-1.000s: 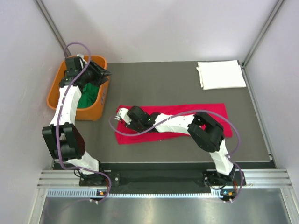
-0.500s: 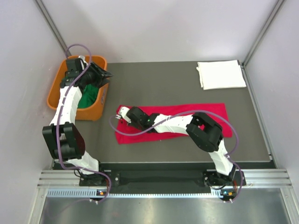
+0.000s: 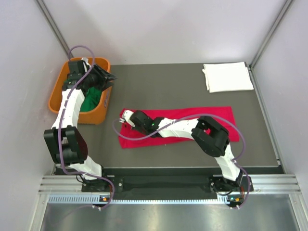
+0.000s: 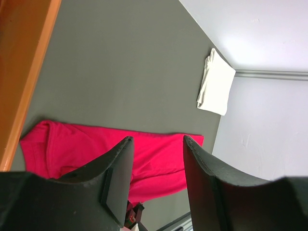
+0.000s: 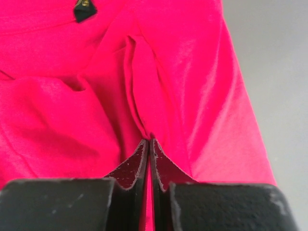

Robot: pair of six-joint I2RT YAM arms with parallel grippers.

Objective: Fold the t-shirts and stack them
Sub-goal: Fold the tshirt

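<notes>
As right hand [image 5: 149,144] pinches t-shirt [image 5: 207,86], tag [image 5: 84,8] illegible

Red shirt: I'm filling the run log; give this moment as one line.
right gripper shut on red shirt, left end | left gripper open, by tub | white shirt folded, far right | green shirt in tub

Plain, solid colours on a dark grey table [image 3: 163,84]
The red t-shirt [image 3: 183,112] is an even, bright pinkish red with one small black tag [image 5: 84,9]; the white t-shirt [image 3: 227,77] is plain white, the green t-shirt [image 3: 92,98] deep green, the tub [image 3: 57,94] orange. My left arm [image 3: 72,103] and right arm [image 3: 178,126] are white with black joints and purple cables [image 3: 240,139]; my right pincer [image 5: 148,144] and left pincer [image 4: 156,142] are matt black, the walls [image 3: 163,29] pale grey
</notes>
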